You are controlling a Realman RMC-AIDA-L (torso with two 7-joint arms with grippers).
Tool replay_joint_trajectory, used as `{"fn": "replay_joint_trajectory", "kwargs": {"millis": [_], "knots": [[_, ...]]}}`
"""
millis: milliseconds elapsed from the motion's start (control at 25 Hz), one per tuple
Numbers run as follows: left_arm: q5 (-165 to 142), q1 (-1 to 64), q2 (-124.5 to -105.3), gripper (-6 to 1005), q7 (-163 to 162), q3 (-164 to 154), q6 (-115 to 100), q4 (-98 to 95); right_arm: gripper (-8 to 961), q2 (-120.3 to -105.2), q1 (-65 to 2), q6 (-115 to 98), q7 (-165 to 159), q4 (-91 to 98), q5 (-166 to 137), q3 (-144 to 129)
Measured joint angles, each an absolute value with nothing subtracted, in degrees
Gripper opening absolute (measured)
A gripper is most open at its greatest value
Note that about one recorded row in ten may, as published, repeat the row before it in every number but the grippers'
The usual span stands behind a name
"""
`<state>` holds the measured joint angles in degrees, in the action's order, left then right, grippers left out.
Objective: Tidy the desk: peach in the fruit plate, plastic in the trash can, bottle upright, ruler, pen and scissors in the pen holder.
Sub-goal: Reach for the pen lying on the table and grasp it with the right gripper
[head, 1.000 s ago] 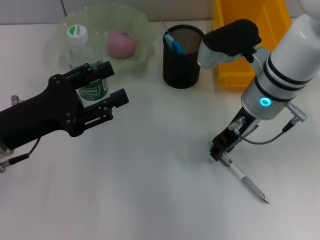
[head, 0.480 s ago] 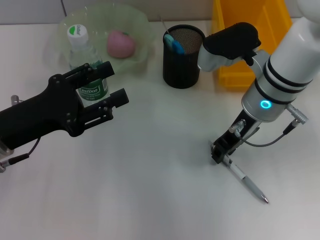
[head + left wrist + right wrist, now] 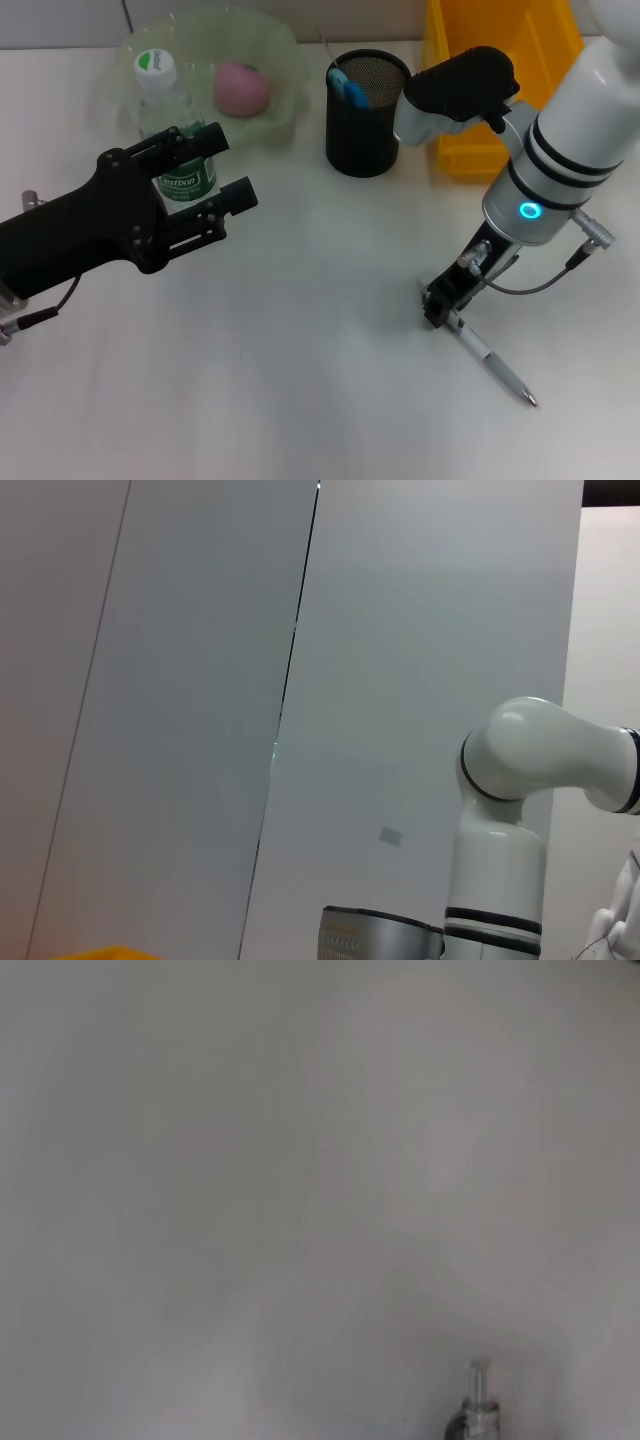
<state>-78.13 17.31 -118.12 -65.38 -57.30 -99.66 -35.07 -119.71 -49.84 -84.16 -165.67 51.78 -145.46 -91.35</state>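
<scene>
A silver pen (image 3: 492, 359) lies on the white desk at the right. My right gripper (image 3: 436, 303) stands over its upper end, part open around it; the pen's end (image 3: 478, 1400) also shows in the right wrist view. The clear bottle (image 3: 163, 108) with a green label stands upright at the back left. My left gripper (image 3: 222, 170) hovers open just in front of it, holding nothing. A pink peach (image 3: 242, 87) rests in the green fruit plate (image 3: 282, 45). The black mesh pen holder (image 3: 363, 135) holds a blue item (image 3: 348, 86). No plastic, ruler or scissors can be made out.
A yellow bin (image 3: 497, 90) stands at the back right, beside the pen holder. The left wrist view faces a grey wall, with the yellow bin's edge (image 3: 378, 933) and my white right arm (image 3: 520, 810) in it. Bare desk lies between the two arms.
My right gripper has edged slightly down and to the right at the pen's upper end. The pen, the left arm and the other things have not moved.
</scene>
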Motion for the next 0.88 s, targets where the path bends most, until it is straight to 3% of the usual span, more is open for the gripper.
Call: {"fn": "replay_joint_trajectory", "kwargs": {"millis": [440, 880], "knots": [[-78.1, 17.3, -118.12, 700, -65.4, -57.3, -99.7, -35.1, 343, -119.79, -49.8, -84.2, -165.7, 51.8, -145.4, -91.8], [-78.1, 17.2, -118.12, 700, -65.4, -56.8, -99.7, -35.1, 164, -119.80, -49.8, -84.2, -165.6, 52.0, -144.7, -92.8]]}}
